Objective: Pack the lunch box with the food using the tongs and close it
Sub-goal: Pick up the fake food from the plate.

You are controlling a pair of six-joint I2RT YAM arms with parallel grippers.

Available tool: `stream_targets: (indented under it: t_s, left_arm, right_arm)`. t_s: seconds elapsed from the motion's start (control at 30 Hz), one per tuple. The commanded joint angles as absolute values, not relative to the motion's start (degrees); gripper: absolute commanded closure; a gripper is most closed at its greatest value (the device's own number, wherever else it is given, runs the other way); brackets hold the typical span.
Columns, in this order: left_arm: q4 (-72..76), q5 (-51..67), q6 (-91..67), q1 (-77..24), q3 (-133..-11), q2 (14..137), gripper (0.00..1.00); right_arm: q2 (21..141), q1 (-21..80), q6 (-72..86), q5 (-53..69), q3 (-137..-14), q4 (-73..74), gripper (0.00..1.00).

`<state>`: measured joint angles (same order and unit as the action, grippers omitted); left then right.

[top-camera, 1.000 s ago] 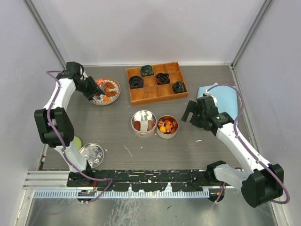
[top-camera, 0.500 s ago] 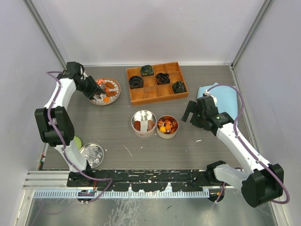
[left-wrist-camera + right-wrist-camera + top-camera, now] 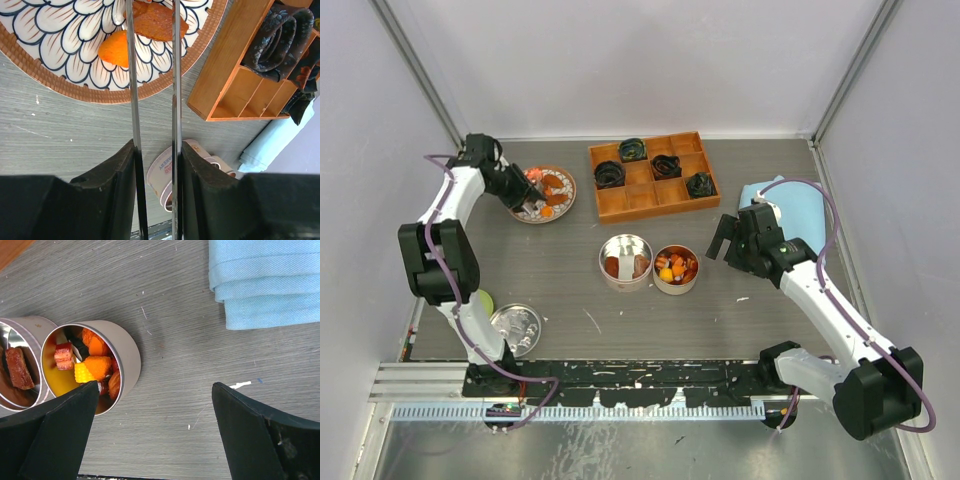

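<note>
My left gripper [image 3: 156, 150] is shut on the tongs [image 3: 132, 90], one thin silver arm pressed under each finger. The tongs reach out over the flower-patterned plate [image 3: 60, 85], and their tips run past the top edge of the left wrist view. Between the two arms lies a brown slice of food [image 3: 157, 21], with an orange chunk [image 3: 114, 49] just left of them. In the top view this gripper [image 3: 515, 190] sits at the plate's left side. The two round lunch box tins [image 3: 626, 262] [image 3: 676, 268] stand mid-table, the right one [image 3: 90, 365] filled with orange, yellow and red food. My right gripper [image 3: 155, 390] hangs open over bare table beside it.
A wooden divided tray [image 3: 653, 175] with dark coiled lumps stands behind the tins. A folded blue cloth [image 3: 790, 205] lies at the right. A round metal lid [image 3: 515, 328] and a green object [image 3: 483, 300] sit near the left arm's base.
The left arm's elbow has shifted slightly and the tongs' arms are squeezed a little closer over the plate. The right arm has not moved.
</note>
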<state>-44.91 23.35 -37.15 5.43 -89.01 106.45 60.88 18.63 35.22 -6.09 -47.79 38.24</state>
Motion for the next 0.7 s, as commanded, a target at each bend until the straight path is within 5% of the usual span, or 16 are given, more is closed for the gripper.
stream_targets:
  t_s: [0.0,0.13,0.43,0.67]
  left_arm:
    - [-40.84,25.42,-37.97,5.97,-88.17,106.66,0.65]
    - [-39.77,25.56,-38.31,6.04,-87.00,106.53,0.65]
    - [-39.15,25.55,-38.62,6.59,-84.27,101.28,0.86]
    - [-39.13,26.80,-37.70,7.03,-81.89,93.92,0.87]
  right_arm:
    - [61.20,18.40,34.37,-7.12,-50.19,37.18,0.00]
    - [61.17,18.38,34.29,-7.21,-50.10,37.20,0.00]
    - [60.93,18.37,34.37,-7.51,-49.83,37.22,0.00]
    - [60.85,18.37,34.50,-7.43,-49.81,37.35,0.00]
